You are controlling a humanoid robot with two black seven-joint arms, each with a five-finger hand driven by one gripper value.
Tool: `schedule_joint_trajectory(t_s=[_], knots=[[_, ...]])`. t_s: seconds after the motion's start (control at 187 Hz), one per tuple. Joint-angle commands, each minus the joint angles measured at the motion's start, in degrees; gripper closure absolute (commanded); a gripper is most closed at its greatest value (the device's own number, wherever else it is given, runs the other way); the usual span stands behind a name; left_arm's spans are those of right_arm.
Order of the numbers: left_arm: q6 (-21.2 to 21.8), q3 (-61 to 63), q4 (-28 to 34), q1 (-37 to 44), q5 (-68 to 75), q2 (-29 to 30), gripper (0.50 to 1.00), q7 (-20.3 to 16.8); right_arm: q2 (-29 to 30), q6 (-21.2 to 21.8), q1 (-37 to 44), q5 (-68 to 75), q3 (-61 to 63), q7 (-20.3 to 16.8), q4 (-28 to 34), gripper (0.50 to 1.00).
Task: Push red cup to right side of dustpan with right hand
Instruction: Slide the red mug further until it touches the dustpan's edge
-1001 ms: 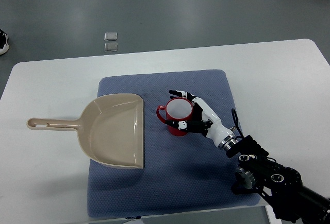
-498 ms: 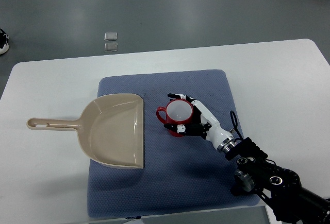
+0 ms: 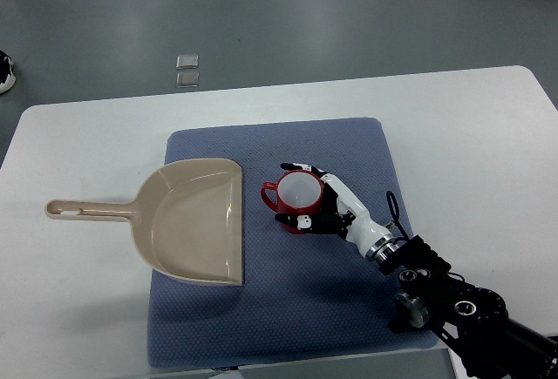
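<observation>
A red cup [image 3: 295, 199] with a white inside stands upright on the blue mat [image 3: 349, 144], its handle pointing left. It sits just right of the beige dustpan [image 3: 192, 218], a small gap from the pan's right edge. My right hand [image 3: 307, 196] comes in from the lower right and cups the right side of the cup. Its fingers [image 3: 295, 168] curve around the far rim and its thumb [image 3: 296, 219] lies against the near side. The left arm does not show.
The mat lies on a white table [image 3: 471, 135]. The dustpan's handle [image 3: 87, 211] reaches left off the mat onto the table. Two small clear tiles [image 3: 187, 69] lie on the grey floor beyond the table. A shoe tip [image 3: 5, 70] shows at the left edge.
My right hand and the red cup have barely shifted to the left, and the gap to the dustpan is still there. The dustpan has stayed put.
</observation>
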Motion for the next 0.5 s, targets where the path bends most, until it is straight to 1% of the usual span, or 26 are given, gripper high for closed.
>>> schedule_joint_trajectory(t_s=[0.0, 0.118, 0.171, 0.278, 0.369, 0.492], knots=[[0.0, 0.0, 0.0, 0.0, 0.0, 0.0, 0.5, 0.0, 0.0, -0.1, 0.1, 0.0, -0.2, 0.0, 0.0, 0.572], [0.0, 0.0, 0.0, 0.1, 0.0, 0.0, 0.5, 0.0, 0.0, 0.5, 0.1, 0.0, -1.0, 0.0, 0.1, 0.572], [0.0, 0.0, 0.0, 0.0, 0.0, 0.0, 0.5, 0.0, 0.0, 1.2, 0.1, 0.0, -1.7, 0.0, 0.2, 0.572], [0.0, 0.0, 0.0, 0.0, 0.0, 0.0, 0.5, 0.0, 0.0, 4.1, 0.1, -0.1, -2.9, 0.0, 0.4, 0.572], [0.0, 0.0, 0.0, 0.0, 0.0, 0.0, 0.5, 0.0, 0.0, 4.4, 0.3, -0.1, -3.2, 0.0, 0.6, 0.572], [0.0, 0.0, 0.0, 0.0, 0.0, 0.0, 0.5, 0.0, 0.0, 6.0, 0.8, -0.2, -3.3, 0.0, 1.1, 0.572]])
